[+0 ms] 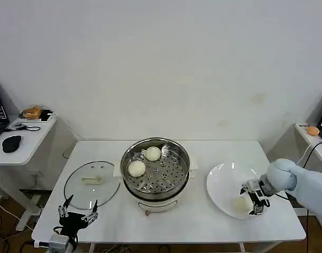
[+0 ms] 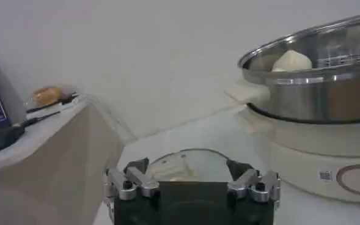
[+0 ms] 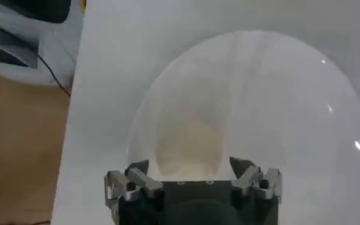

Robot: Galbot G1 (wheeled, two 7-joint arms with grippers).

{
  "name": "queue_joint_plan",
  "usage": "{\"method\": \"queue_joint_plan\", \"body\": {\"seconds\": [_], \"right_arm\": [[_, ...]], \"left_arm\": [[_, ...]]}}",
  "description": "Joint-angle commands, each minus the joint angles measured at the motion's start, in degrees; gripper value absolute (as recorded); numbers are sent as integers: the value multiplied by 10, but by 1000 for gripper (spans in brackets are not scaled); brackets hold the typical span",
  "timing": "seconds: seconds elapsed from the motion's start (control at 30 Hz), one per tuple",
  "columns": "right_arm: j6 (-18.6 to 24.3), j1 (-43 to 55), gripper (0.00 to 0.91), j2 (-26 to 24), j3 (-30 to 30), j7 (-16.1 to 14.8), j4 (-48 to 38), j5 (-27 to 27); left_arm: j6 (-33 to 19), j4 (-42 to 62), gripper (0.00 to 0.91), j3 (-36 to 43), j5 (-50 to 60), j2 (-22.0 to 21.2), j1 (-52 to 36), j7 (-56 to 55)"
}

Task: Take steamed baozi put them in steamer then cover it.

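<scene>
**With two buns in the steamer, the right gripper stands over one on the plate**

While the steamer (image 1: pixel 156 174) sits mid-table with two buns (image 1: pixel 144 161) on its perforated tray, both toward the tray's left and rear, the right gripper (image 1: pixel 254 202) is down over the white plate (image 1: pixel 224 182) near the table's right edge. Its fingers are spread apart on either side of a pale bun (image 3: pixel 189 145) that lies on the plate between them; whether they touch it cannot be told. The glass lid (image 1: pixel 91 184) lies flat on the table left of the steamer, handle up, close to the left edge, about midway front to back. The left gripper (image 1: pixel 77 211) hangs at the table's front edge just before the lid, fingers spread, holding nothing. From the left wrist, one bun shows above the steamer's rim.
</scene>
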Motion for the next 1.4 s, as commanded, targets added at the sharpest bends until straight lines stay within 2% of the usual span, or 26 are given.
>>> {"method": "queue_joint_plan", "body": {"seconds": [0.03,0.13,0.4,0.7,1.03,1.2,1.4], "right_arm": [[-4,-16,766,9,10,0,-11,-1],[-5,-15,675,9,10,-3,-13,0],[-5,-9,584,10,12,-14,-13,6],[0,24,574,6,6,-31,-7,9],[9,121,584,15,44,-49,-13,56],[9,221,584,53,25,-50,-34,76],[4,360,584,128,-53,-45,-51,117]], "left_arm": [[0,-1,907,0,1,-2,0,-1],[0,-2,907,0,2,-3,2,-1],[0,-8,907,0,2,-4,4,-1],[-1,-13,907,-1,1,-4,6,-1],[-1,-12,907,-2,-1,2,1,-1],[-2,-11,907,-3,-3,5,0,-1],[-2,-12,907,-2,-3,6,-3,0]]}}
